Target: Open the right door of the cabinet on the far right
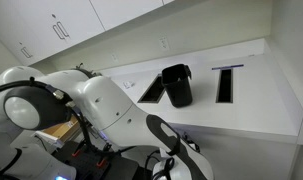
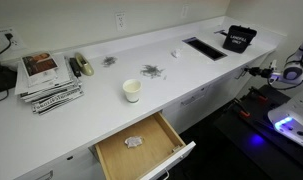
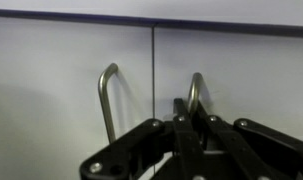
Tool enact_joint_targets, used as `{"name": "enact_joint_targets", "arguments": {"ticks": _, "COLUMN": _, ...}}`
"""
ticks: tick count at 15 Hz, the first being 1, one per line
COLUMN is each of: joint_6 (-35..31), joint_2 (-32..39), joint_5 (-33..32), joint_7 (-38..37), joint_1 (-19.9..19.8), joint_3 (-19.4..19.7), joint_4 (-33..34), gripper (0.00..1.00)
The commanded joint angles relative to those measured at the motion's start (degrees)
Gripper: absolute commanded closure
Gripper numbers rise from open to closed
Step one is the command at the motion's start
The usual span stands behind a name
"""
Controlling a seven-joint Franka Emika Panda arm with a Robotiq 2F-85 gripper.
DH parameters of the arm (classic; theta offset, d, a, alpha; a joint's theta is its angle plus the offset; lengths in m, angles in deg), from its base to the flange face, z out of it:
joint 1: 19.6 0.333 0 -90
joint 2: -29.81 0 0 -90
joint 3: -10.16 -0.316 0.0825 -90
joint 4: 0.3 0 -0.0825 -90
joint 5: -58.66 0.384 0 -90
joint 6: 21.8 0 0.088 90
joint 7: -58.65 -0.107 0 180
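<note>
The fingers (image 3: 194, 117) pinch the silver handle (image 3: 195, 88) of the right door (image 3: 246, 70), at 3 o'clock from the left door's handle (image 3: 107, 95).

- A white countertop (image 2: 101, 110) runs the length of both exterior views.
- A pale cup (image 2: 132, 90) stands upright on it, near the front edge.
- Below that edge a wooden drawer (image 2: 156, 152) stands pulled out, with a small crumpled scrap (image 2: 134, 143) lying inside (too small to identify).
- A stack of magazines (image 2: 46, 80) lies towards one end of the counter, a black stapler (image 2: 82, 66) just beside it.
- A black container (image 1: 177, 85) stands between two rectangular cut-outs (image 1: 151, 90) in the counter.
- White wall cabinets (image 1: 71, 20) hang above.
- A wall outlet (image 2: 121, 19) sits on the wall behind the counter.
</note>
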Motion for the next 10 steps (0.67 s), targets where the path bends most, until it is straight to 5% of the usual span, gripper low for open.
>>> {"name": "enact_joint_targets", "arguments": {"ticks": 1, "joint_6": 2.3, "joint_2": -0.4, "joint_5": -0.3, "joint_7": 0.8, "joint_1": -0.6, "joint_3": 1.4, "joint_4": -1.5, "gripper": 0.98}}
{"name": "enact_joint_targets", "arguments": {"ticks": 10, "joint_6": 8.7, "joint_2": 3.4, "joint_5": -11.2, "joint_7": -0.2, "joint_1": -6.2, "joint_3": 8.0, "joint_4": 7.2, "gripper": 0.98}}
